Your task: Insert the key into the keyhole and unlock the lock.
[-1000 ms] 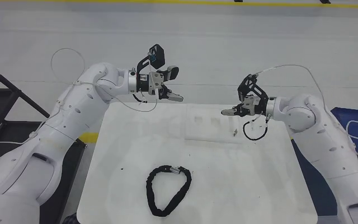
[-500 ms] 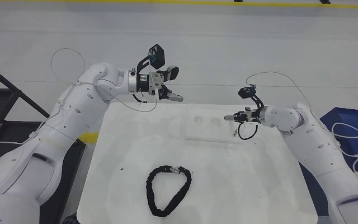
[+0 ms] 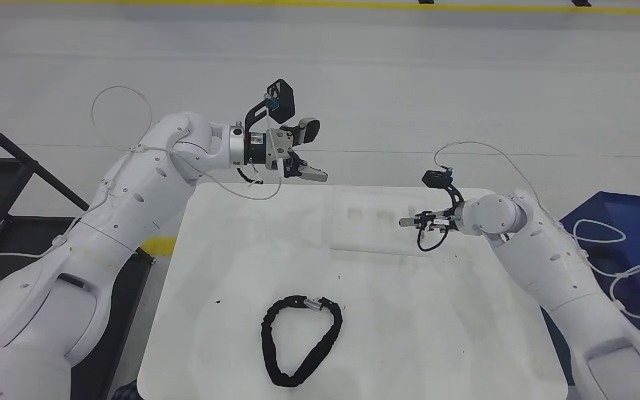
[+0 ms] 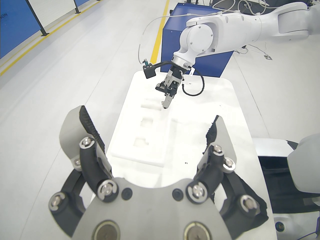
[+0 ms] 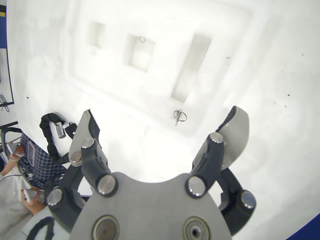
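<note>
A small metal key [image 5: 180, 117] on a ring lies on the rim of a white foam tray [image 5: 160, 11], beside a long recess. My right gripper [image 5: 162, 118] hovers open just above it, with the key between and slightly beyond its fingertips [image 5: 236, 116]. In the top view the right gripper [image 3: 405, 221] is at the tray's right end. The black chain lock [image 3: 300, 335] lies in a loop at the table's front, its silver lock cylinder [image 3: 318, 303] on top. My left gripper [image 3: 310, 170] is open and empty, held high over the table's far left edge.
The foam tray [image 3: 370, 228] has several square recesses; one holds a small loose ring [image 5: 142, 39]. The white table [image 3: 460, 340] has bare room between tray and chain. A blue cabinet [image 4: 197, 53] stands beyond the table's right end.
My right arm has dropped lower and its wrist has turned down, bringing the open gripper over the key. The left arm and the chain lock have not moved.
</note>
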`<state>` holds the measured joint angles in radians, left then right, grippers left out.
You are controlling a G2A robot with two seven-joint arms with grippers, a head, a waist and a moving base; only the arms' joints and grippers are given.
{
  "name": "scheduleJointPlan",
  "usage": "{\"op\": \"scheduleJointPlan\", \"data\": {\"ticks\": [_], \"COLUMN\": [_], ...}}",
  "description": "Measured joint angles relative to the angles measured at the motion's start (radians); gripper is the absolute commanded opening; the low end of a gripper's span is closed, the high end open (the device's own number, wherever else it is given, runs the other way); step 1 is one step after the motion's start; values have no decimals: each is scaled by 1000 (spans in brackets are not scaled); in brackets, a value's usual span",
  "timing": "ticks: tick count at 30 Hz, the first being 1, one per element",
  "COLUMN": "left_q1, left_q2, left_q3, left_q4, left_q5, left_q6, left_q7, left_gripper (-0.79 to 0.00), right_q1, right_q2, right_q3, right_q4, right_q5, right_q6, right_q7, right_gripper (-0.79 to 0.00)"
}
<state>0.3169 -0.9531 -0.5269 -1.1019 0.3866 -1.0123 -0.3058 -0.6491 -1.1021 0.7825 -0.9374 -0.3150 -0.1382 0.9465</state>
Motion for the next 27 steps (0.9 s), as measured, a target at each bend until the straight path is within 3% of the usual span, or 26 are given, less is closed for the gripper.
{"op": "scheduleJointPlan", "data": {"ticks": [14, 21, 27], "left_q1": [0, 0, 0], "left_q2": [0, 0, 0], "left_q3": [0, 0, 0], "left_q4": [0, 0, 0], "left_q5": [0, 0, 0], "left_q6": [0, 0, 0], "left_q7": [0, 0, 0], "left_gripper": [0, 0, 0], "right_q1": [-6, 29, 55], "right_q2": [0, -12, -42], "right_q3": [0, -33, -78], "right_q4": [-8, -27, 27], "right_q5": [3, -40, -49], "right_q6": [-7, 49, 46], "right_q7": [5, 143, 156], "right_gripper": [0, 0, 0]}}
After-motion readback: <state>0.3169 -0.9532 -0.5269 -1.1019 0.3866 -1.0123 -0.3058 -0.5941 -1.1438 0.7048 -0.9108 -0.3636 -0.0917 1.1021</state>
